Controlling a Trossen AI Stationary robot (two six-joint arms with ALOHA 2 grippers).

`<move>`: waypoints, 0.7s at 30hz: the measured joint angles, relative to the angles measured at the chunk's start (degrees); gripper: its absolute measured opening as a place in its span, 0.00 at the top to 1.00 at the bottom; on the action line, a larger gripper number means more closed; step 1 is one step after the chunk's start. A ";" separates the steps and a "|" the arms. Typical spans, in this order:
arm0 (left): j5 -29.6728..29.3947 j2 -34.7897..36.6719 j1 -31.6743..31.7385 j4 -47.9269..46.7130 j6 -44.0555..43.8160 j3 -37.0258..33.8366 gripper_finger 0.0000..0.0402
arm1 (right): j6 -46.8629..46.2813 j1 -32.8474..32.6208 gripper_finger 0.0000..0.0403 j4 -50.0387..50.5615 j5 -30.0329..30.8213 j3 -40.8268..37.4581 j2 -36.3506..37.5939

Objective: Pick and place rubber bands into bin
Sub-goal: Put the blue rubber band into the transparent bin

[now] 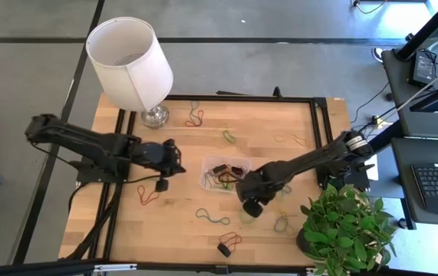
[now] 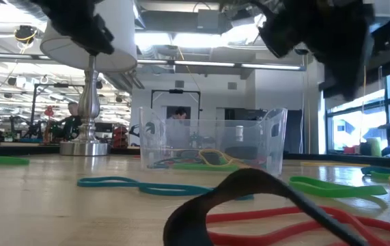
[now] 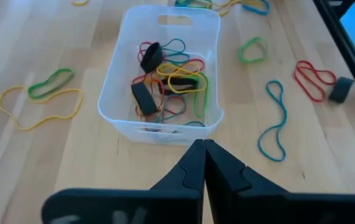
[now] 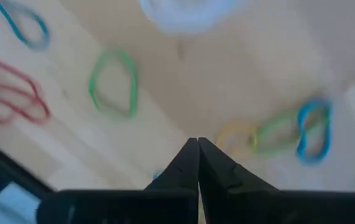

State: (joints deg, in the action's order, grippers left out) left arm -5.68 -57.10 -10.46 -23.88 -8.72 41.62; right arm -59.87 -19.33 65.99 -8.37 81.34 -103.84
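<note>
I've got both arms over the table right now. My left claw sits just off the left side of the bin, fingers pressed flat together with nothing between them. My right claw is near the bin's front right corner, also pinched fully closed, and I see no band caught in it. The bin stands near the middle of the table, a clear tub already holding a tangle of rubber bands in yellow, red, green and blue, plus some black ones. Loose bands lie all around it: a red band in front of my left claw, a blue band in front of the bin, a red and black pair near the front edge, a green band under my right wrist. The lamp stands at the far left corner, a potted plant at the near right. I can't read any label or writing anywhere on the bin or the arms.
</note>
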 joint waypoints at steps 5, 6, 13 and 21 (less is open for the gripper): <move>-0.38 3.48 -1.06 -0.07 0.36 -1.90 1.00 | -3.67 -1.41 0.95 0.18 -5.23 -0.71 -2.08; -0.37 3.78 -1.16 -0.15 0.44 -2.00 0.99 | -4.91 -1.65 0.93 0.04 -6.56 -0.97 -2.48; -0.20 4.36 -2.24 -0.33 0.49 -2.81 1.00 | -9.40 -3.94 0.80 -0.50 -12.93 -5.04 -4.32; 1.09 4.28 -4.17 -0.31 0.48 -2.81 1.00 | -7.13 -6.53 0.69 -2.61 -15.89 -10.86 -4.38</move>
State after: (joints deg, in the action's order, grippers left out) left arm -4.60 -52.82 -14.63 -24.18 -8.24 38.81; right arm -67.00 -25.87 63.38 -24.25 70.48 -108.22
